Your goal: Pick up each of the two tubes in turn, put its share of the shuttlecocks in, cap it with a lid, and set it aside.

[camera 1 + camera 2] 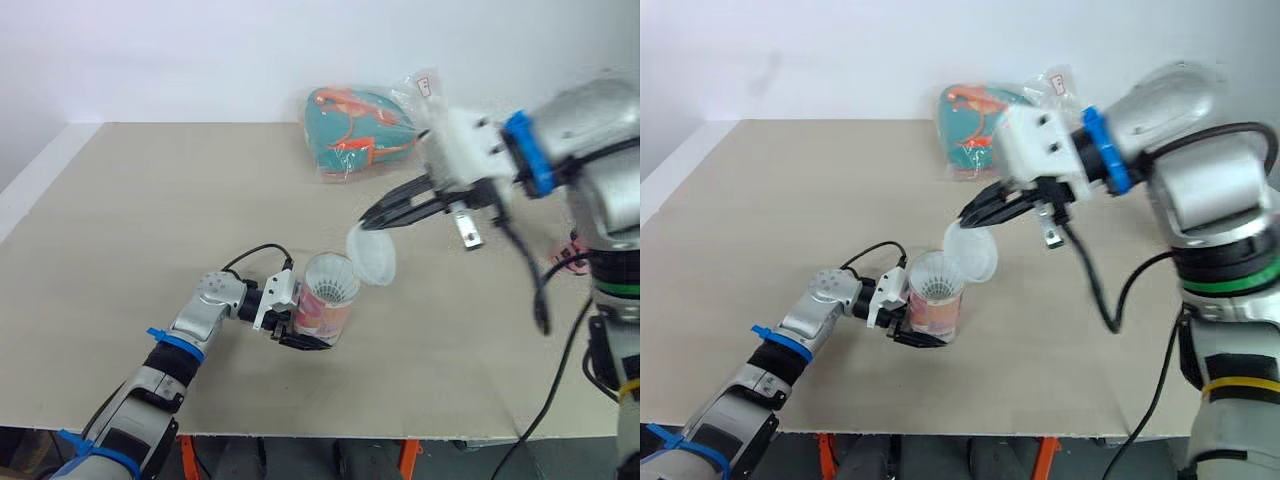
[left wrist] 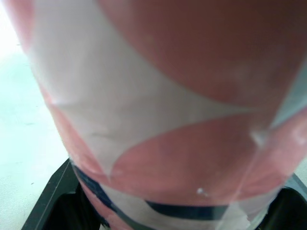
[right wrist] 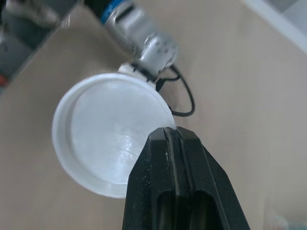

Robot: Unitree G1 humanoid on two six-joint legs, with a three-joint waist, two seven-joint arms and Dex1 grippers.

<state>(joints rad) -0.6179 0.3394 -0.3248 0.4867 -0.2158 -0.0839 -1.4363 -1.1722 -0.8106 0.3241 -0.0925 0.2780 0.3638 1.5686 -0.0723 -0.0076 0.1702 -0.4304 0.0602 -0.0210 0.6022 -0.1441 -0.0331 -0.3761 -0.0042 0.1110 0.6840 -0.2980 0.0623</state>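
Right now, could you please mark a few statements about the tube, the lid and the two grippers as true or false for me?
1. The left gripper is shut on the tube. True.
2. The lid sits flat on the tube's mouth. False: it hangs tilted just above and beside the mouth, pinched at its rim by the shut right gripper.
3. The tube is empty. False: a white shuttlecock shows in its open top.
4. A plastic bag with something teal and orange inside lies at the far side of the table. True.
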